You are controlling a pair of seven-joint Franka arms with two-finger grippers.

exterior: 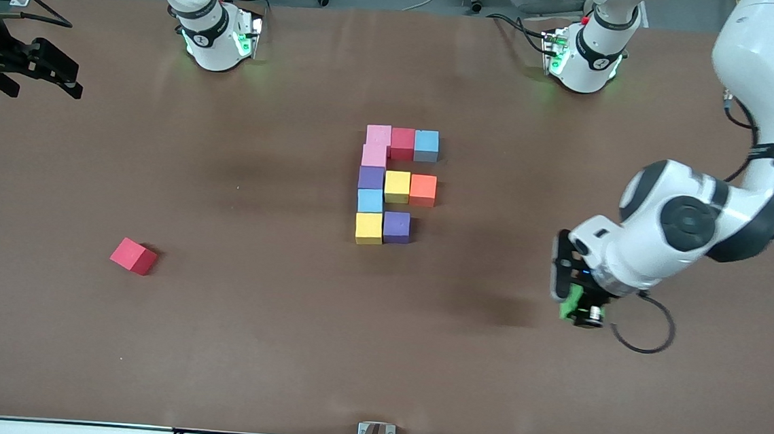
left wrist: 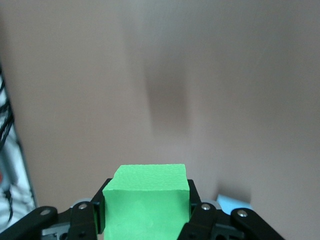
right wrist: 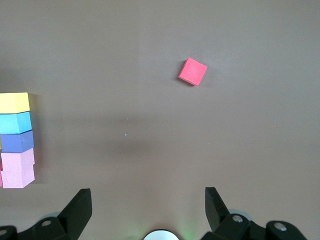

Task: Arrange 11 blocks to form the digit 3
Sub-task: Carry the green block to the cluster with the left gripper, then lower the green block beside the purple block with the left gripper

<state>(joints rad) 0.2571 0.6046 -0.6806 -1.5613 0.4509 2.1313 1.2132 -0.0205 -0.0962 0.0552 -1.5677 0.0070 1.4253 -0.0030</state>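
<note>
Left gripper point(exterior: 568, 299): clamped on the green block point(left wrist: 146, 200), one finger on each side face; it hangs over bare table toward the left arm's end, well apart from the figure. The side grip leaves the cube's underside free, which judged from here suits setting it flat.
Right gripper point(right wrist: 148, 210): fingers spread wide, holding nothing; in the front view it sits at the table edge toward the right arm's end. This arm waits.
Digit 3 figure point(exterior: 395, 185): ten cubes packed tight and flat mid-table. Farthest bar: pink point(exterior: 378, 135), red point(exterior: 402, 143), light blue point(exterior: 426, 145). Joining cube: pink. Middle bar: purple point(exterior: 371, 177), yellow point(exterior: 396, 186), orange point(exterior: 423, 189). Joining cube: light blue. Nearest bar: yellow point(exterior: 368, 228) and purple point(exterior: 396, 226) only.
Open slot: beside the nearest purple cube, on the left arm's side; probably where the green block belongs, completing the third bar.
Loose red block point(exterior: 133, 256): lies alone, turned askew, toward the right arm's end and nearer the camera than the figure; seemingly a spare.
Table point(exterior: 255, 344): brown, matte.
</note>
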